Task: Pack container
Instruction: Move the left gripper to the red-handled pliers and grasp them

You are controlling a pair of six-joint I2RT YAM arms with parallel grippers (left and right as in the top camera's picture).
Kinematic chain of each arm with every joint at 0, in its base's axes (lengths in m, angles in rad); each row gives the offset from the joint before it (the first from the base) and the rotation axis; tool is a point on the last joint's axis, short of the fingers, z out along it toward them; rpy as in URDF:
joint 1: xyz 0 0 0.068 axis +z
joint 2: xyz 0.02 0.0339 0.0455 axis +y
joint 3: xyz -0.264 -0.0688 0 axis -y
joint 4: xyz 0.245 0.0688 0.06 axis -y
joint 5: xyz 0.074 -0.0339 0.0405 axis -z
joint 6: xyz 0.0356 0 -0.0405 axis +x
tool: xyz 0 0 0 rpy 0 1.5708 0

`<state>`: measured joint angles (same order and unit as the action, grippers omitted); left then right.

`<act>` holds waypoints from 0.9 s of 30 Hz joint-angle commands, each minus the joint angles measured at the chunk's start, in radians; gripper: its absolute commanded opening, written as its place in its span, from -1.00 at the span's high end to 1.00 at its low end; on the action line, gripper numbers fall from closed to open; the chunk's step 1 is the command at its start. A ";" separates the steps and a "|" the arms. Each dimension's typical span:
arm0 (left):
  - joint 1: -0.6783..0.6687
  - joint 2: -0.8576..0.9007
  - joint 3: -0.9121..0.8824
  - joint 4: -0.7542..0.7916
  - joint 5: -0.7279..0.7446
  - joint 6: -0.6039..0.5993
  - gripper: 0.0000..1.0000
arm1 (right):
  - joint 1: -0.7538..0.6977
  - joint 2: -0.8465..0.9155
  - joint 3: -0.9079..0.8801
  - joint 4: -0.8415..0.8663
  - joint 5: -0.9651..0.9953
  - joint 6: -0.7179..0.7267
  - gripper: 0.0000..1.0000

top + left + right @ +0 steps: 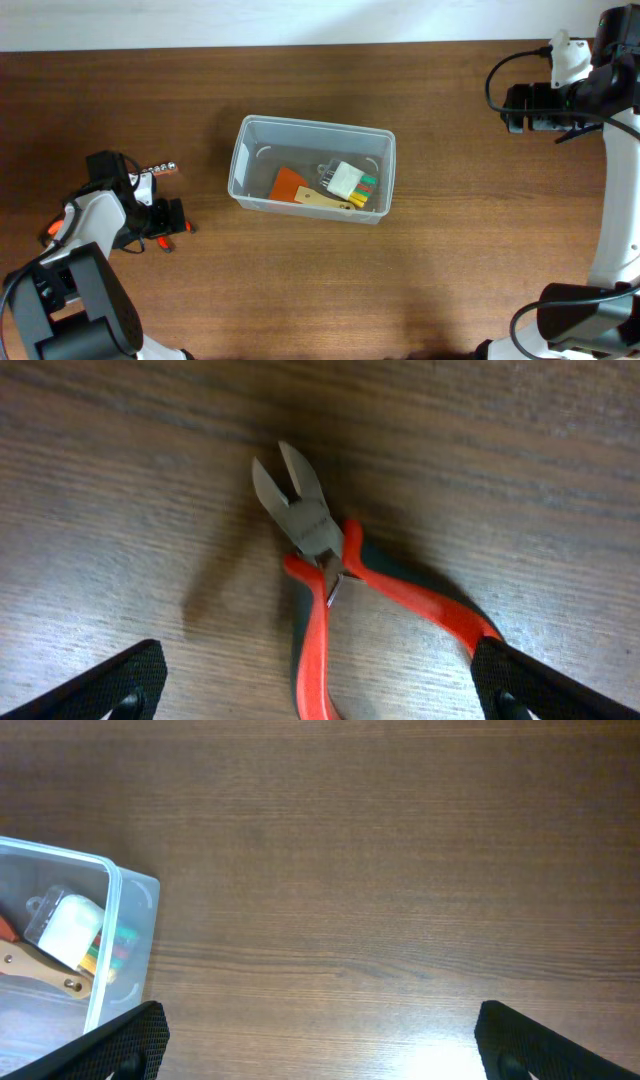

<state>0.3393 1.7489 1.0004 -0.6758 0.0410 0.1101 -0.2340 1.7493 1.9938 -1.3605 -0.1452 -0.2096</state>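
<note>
The clear plastic container [318,125] stands mid-table and holds an orange scraper [289,183], a wooden-handled tool [325,201] and a white case of coloured bits [350,181]. Red-handled side cutters [318,540] lie flat on the wood at the left, jaws slightly apart and pointing away. My left gripper [320,695] hovers open over their handles, one finger [120,680] on each side and not touching. My right gripper [320,1050] is open over bare wood at the far right, with nothing between its fingers. The container's corner [112,880] shows at the left of the right wrist view.
A row of round metal sockets on an orange-red rail lies on the table just behind my left gripper [172,228]. My right gripper [510,108] sits near the table's back right edge, its cable looping above it.
</note>
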 commanded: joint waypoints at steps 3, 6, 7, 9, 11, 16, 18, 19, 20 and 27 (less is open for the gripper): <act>0.004 0.023 -0.005 0.018 -0.042 0.015 -1.00 | -0.002 0.010 -0.004 0.003 -0.011 0.005 -0.97; 0.004 0.024 -0.005 0.016 -0.048 0.015 -0.93 | -0.002 0.010 -0.004 0.002 -0.001 0.005 -0.97; 0.004 0.024 -0.005 0.013 -0.048 0.013 -0.91 | -0.002 0.010 -0.004 -0.001 -0.001 0.005 -0.97; 0.004 0.026 -0.005 0.010 -0.048 0.008 -0.89 | -0.002 0.010 -0.004 -0.006 -0.001 0.005 -0.97; 0.004 0.026 -0.006 0.006 -0.048 0.008 -0.86 | -0.002 0.010 -0.004 -0.009 -0.001 0.005 -0.97; 0.004 0.026 -0.007 -0.001 -0.048 0.008 -0.86 | -0.002 0.010 -0.004 -0.026 -0.001 0.005 -0.97; 0.004 0.026 -0.009 -0.001 -0.048 0.008 -0.86 | -0.002 0.010 -0.004 -0.031 -0.001 0.005 -0.97; 0.004 0.026 -0.010 -0.001 -0.048 0.008 -0.86 | -0.002 0.010 -0.004 -0.035 -0.001 0.005 -0.97; 0.004 0.026 -0.013 -0.001 -0.048 0.008 -0.86 | -0.002 0.010 -0.004 -0.039 -0.001 0.005 -0.97; 0.004 0.026 -0.053 0.005 -0.048 0.008 -0.85 | -0.002 0.010 -0.004 -0.050 -0.001 0.005 -0.97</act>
<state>0.3401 1.7489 0.9974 -0.6708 0.0265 0.1123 -0.2340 1.7527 1.9938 -1.4090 -0.1444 -0.2085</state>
